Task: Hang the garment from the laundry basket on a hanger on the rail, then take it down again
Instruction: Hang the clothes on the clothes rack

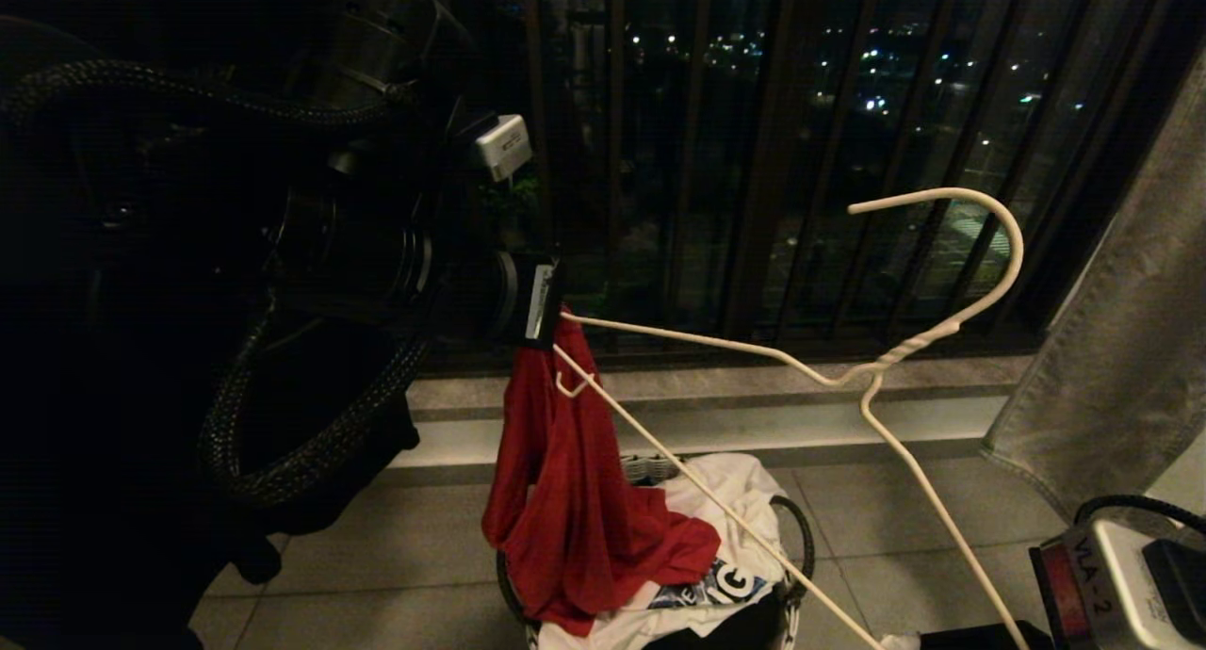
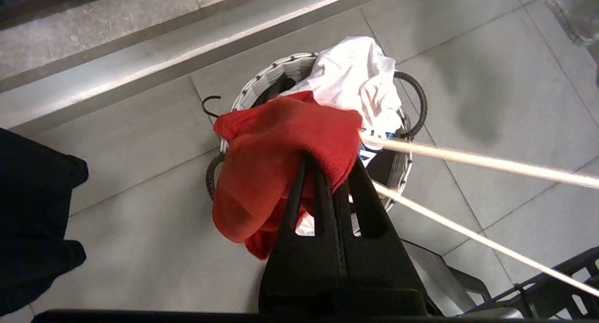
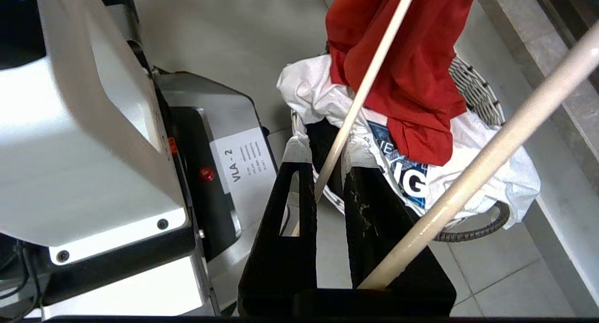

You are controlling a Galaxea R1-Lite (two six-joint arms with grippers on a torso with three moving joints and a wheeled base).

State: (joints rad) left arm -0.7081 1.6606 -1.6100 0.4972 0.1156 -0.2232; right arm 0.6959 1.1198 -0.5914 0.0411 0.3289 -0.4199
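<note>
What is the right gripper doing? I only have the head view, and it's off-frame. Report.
Observer: The right gripper is closed on the hanger's thin wire, above the basket.
Operator: Check the left grip on the shirt.
Observer: The left gripper is shut, pinching a fold of the shirt; the rest hangs down over the basket.
Operator: Scan the floor by the basket.
Observer: A small dark hook shows over the tiles beside the rim.
</note>
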